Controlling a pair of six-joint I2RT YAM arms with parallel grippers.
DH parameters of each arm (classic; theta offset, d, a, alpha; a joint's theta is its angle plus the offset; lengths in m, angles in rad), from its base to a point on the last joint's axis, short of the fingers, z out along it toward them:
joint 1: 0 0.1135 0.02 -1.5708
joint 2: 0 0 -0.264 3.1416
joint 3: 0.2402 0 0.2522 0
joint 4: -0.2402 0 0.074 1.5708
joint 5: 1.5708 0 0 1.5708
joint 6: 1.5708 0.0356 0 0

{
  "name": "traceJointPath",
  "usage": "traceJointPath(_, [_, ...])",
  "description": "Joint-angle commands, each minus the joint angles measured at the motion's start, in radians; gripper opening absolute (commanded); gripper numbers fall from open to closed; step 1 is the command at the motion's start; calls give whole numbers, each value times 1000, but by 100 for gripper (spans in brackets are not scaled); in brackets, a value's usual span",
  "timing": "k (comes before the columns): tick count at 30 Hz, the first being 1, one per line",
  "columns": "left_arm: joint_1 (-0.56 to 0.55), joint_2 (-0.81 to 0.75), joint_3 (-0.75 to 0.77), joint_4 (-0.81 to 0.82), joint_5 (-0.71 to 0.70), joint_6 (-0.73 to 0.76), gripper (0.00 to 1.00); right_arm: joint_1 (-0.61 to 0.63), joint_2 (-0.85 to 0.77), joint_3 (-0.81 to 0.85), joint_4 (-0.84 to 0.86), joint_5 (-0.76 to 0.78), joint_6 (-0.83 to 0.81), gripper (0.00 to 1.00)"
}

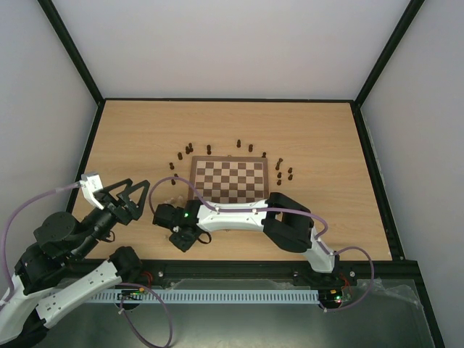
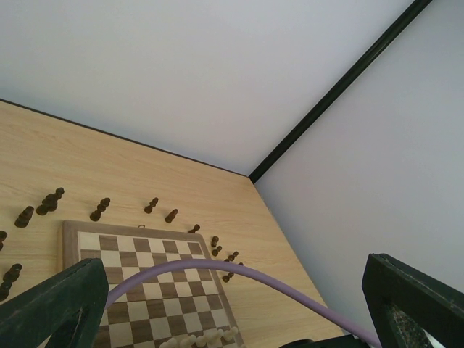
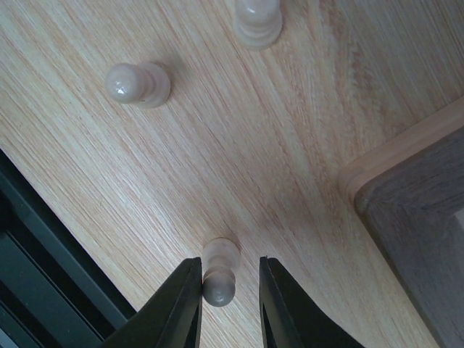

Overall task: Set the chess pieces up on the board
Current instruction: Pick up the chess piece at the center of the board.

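Your right gripper (image 3: 229, 279) straddles a cream pawn (image 3: 217, 267) beside the chessboard (image 3: 420, 217), jaws nearly closed but not clamped, ready to lift it. Your left gripper (image 1: 130, 190) hangs wide open, empty.

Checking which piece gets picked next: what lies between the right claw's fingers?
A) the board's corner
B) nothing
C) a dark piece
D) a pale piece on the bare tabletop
D: the right wrist view shows a pale piece on the tabletop between the fingers of the right claw, off the board.
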Motion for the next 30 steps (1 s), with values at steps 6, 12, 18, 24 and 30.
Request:
traceJointPath(6, [6, 3, 4, 20, 1, 8, 99, 4, 17, -5, -49, -19, -12, 21])
traceJointPath(12, [6, 11, -1, 27, 3, 8, 99, 4, 10, -22, -46, -34, -14, 11])
traceJointPath(18, [6, 17, -1, 34, 3, 8, 99, 4, -51, -60, -26, -41, -10, 8])
traceJointPath(24, [6, 24, 0, 37, 2, 6, 99, 4, -162, -104, -34, -19, -8, 8])
traceJointPath(30, [6, 28, -4, 43, 2, 4, 99, -11, -258, -118, -73, 37, -12, 8])
